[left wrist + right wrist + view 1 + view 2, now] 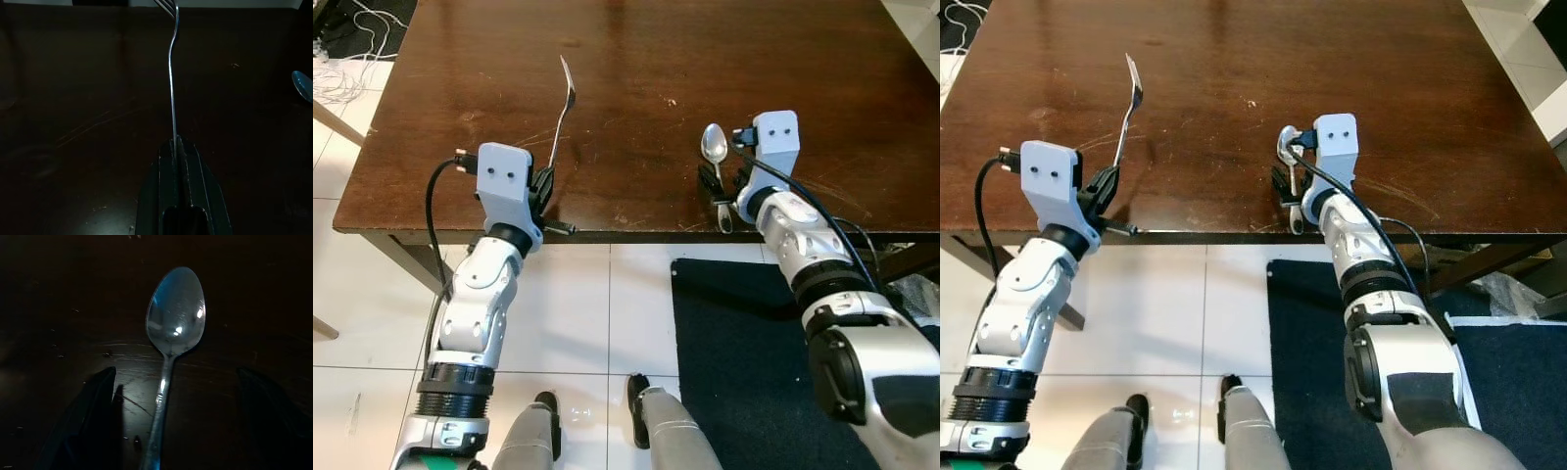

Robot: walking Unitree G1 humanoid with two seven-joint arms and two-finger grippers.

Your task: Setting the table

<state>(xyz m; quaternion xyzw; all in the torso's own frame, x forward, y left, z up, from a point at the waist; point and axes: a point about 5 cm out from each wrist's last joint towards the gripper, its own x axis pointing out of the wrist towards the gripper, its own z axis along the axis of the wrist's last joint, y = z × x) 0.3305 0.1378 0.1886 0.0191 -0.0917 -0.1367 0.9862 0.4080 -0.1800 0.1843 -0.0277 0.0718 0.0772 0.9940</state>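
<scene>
My left gripper is shut on the handle end of a silver fork, near the front edge of the dark wooden table. The fork points away from me over the table, tines farthest out. In the left wrist view the closed fingers pinch the thin handle. A silver spoon lies flat on the table, bowl away from me and handle toward the front edge. My right gripper is open and straddles the spoon handle, one finger on each side, not touching it.
A dark mat lies on the white tiled floor under my right arm. Loose cables sit on the floor past the table's left corner, beside a pale wooden leg. The table's far half is bare wood.
</scene>
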